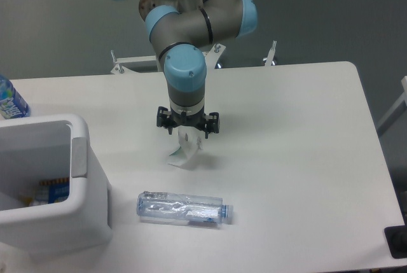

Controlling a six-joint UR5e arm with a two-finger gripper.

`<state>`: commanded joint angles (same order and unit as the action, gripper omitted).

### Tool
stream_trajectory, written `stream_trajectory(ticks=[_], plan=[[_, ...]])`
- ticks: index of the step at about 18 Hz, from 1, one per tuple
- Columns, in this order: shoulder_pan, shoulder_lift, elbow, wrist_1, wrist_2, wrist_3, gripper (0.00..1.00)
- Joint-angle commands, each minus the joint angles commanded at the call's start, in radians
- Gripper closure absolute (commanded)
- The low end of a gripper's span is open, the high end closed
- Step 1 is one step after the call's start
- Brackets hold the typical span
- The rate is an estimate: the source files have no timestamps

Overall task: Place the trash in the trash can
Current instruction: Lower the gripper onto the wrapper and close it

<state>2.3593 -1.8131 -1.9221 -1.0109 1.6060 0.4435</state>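
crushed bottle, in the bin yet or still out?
Out. The crushed bottle lies on its side on the table, right of the trash can.

We are seeing an uncrushed blue-labelled plastic bottle (11, 102) standing on the white table (299, 158) at the frame's left edge.

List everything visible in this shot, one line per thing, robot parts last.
paper scrap: one, white, bent, mid-table right below the claw, touching or held by it.
crushed bottle: one, clear with blue cap, lying on its side near the front edge.
trash can: one, white with grey rim panel, front left; something colourful inside.
upright bottle: one, blue label, far left edge behind the can.
table: one, white.
arm: one, grey with blue joints.
claw: one, black, pointing down at the scrap.
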Motion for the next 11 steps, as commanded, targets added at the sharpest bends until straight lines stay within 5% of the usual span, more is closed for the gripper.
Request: stream_trajectory(ticks=[9, 11], plan=[[-0.009, -0.032, 0.029, 0.0, 0.037, -0.072, 1.0], [-0.011, -0.031, 0.035, -0.002, 0.037, -0.08, 1.0]])
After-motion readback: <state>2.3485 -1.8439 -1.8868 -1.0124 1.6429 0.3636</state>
